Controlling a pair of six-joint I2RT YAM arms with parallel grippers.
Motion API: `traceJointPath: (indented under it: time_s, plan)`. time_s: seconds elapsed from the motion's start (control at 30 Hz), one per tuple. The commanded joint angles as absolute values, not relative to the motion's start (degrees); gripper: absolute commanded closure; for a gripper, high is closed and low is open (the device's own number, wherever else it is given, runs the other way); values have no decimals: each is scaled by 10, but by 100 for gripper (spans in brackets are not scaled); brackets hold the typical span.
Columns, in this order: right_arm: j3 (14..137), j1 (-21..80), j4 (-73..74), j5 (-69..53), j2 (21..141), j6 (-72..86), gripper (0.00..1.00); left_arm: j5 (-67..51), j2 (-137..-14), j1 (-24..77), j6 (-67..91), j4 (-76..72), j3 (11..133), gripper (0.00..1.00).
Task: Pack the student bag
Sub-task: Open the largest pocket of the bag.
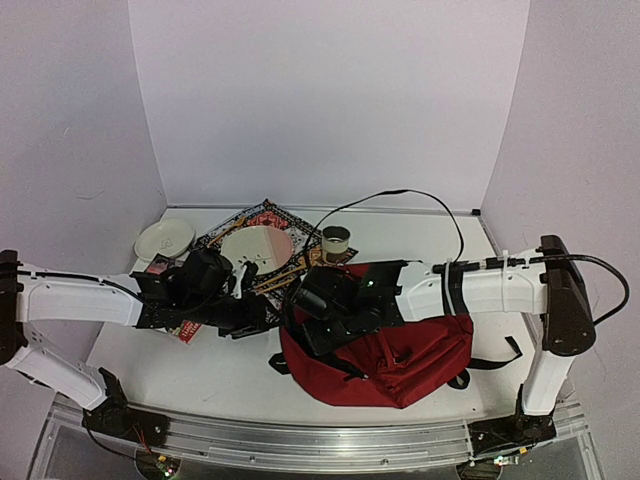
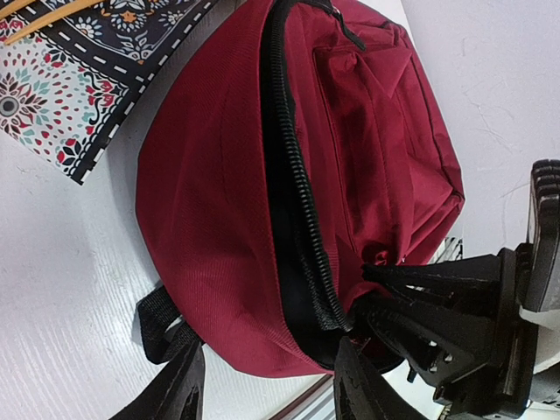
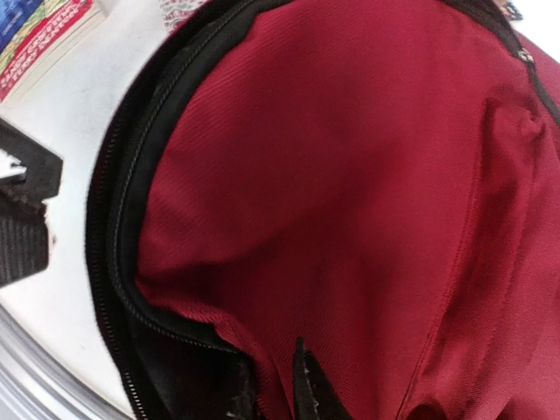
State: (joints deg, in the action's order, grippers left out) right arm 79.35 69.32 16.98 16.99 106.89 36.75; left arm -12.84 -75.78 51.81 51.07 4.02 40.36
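The student bag (image 1: 400, 355), dark red with black zipper and straps, lies on the table in front of the right arm. Its main zipper (image 2: 293, 175) is parted and shows a dark interior. My right gripper (image 3: 273, 378) is at the bag's left end, shut on a fold of red fabric at the rim of the opening. My left gripper (image 2: 271, 350) stands open just left of the bag, its fingers (image 2: 179, 389) clear of the fabric. The right gripper (image 2: 455, 324) also shows in the left wrist view, against the zipper's end.
Behind the bag lie a patterned cloth (image 1: 268, 214), a pale plate (image 1: 255, 247), a white bowl (image 1: 163, 239) and a small cup (image 1: 337, 239). A book with red edges (image 3: 44, 31) lies to the left. A black cable (image 1: 400, 195) arcs over the table. The table's metal front rail (image 1: 300, 440) is close.
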Motion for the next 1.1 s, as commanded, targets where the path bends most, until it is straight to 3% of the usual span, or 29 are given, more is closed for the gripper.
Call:
traceJointPath:
  time_s: [0.0,0.27,0.33,0.47,0.53,0.83,1.07]
  plan:
    - [793,694,219,205,1034,372,95,-143,-777,519,517,7,422,49]
    - [781,694,223,264,984,385,100,-147,-841,519,517,2,457,54]
    - [773,692,234,291,968,400,100,-150,-859,519,521,2,460,63]
    - [749,672,271,347,927,440,100,-148,-870,519,524,-16,460,93]
    - [730,658,279,366,898,453,100,-139,-866,519,522,-15,459,100]
    - [659,598,289,413,782,480,100,-90,-847,513,519,18,444,100]
    - [658,558,287,426,754,452,100,-117,-865,527,513,12,479,100]
